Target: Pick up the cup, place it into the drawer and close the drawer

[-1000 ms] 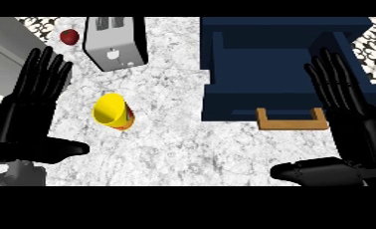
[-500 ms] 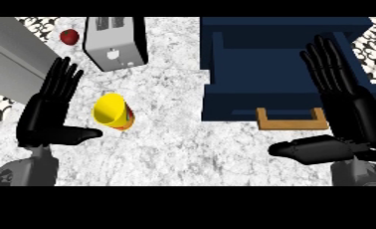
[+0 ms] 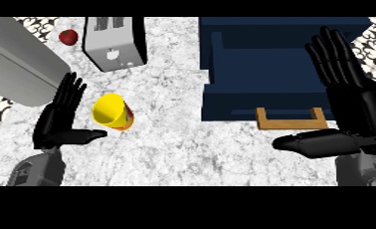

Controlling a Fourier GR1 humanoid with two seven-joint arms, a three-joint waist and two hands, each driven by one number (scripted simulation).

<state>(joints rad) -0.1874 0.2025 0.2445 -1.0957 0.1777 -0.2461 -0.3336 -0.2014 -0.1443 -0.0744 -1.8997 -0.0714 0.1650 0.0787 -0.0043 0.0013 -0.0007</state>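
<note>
Yellow cup [image 3: 112,112], upright with its open mouth up, standing on the marbled white counter [image 3: 183,148], left of centre. Nothing visible inside the cup. Just to its left, left hand [image 3: 60,123], black, fingers straight and spread upward, thumb stretched out flat beneath the cup's lower edge; grasping nothing, and touching or just apart cannot be told. Well to the right, dark blue drawer [image 3: 275,73], pulled open, its interior bare as far as can be seen, a tan wooden handle [image 3: 290,122] on its near front. At the far right, right hand [image 3: 341,98], fingers straight and up, thumb out sideways below the handle, holding nothing, partly overlapping the drawer's right side. Behind the cup, silver toaster [image 3: 114,44]; beside that, small red apple [image 3: 68,37]; grey slanted surface [image 3: 26,71] at upper left.

Likely risk: cup tipping or skidding rightward if nudged by the thumb before fingers close round it. Further risk: clipping the drawer's front wall while carrying the cup across.
</note>
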